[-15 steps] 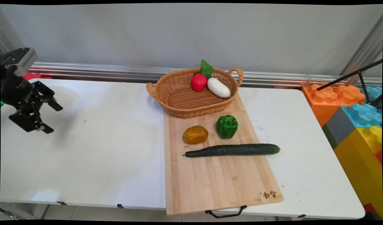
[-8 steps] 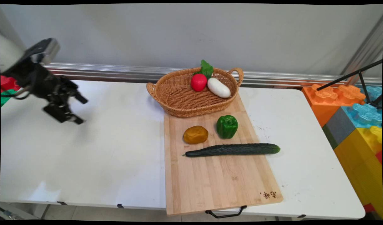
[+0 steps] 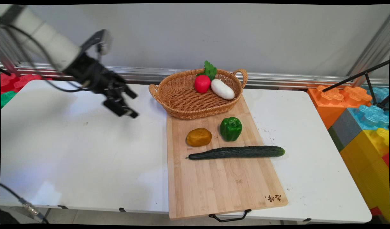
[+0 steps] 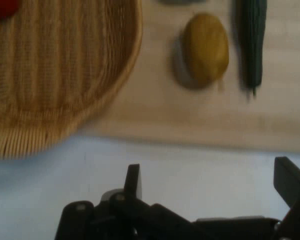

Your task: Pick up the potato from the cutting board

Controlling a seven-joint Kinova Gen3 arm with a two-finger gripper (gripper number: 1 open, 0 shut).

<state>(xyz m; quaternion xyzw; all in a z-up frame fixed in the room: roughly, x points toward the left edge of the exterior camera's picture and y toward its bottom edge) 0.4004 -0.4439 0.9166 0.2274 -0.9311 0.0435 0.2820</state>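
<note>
Gripper (image 3: 133, 104), fingers apart and empty, hovers over the tabletop (image 3: 86, 143) just off the cutting board's (image 3: 220, 184) left edge; wicker basket (image 3: 182, 101) nearest.

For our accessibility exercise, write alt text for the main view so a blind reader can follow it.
A black gripper, open and empty, hangs above a white table, left of a wicker basket holding a radish and a white vegetable. On a cutting board lie a potato, a green pepper and a cucumber.
</note>
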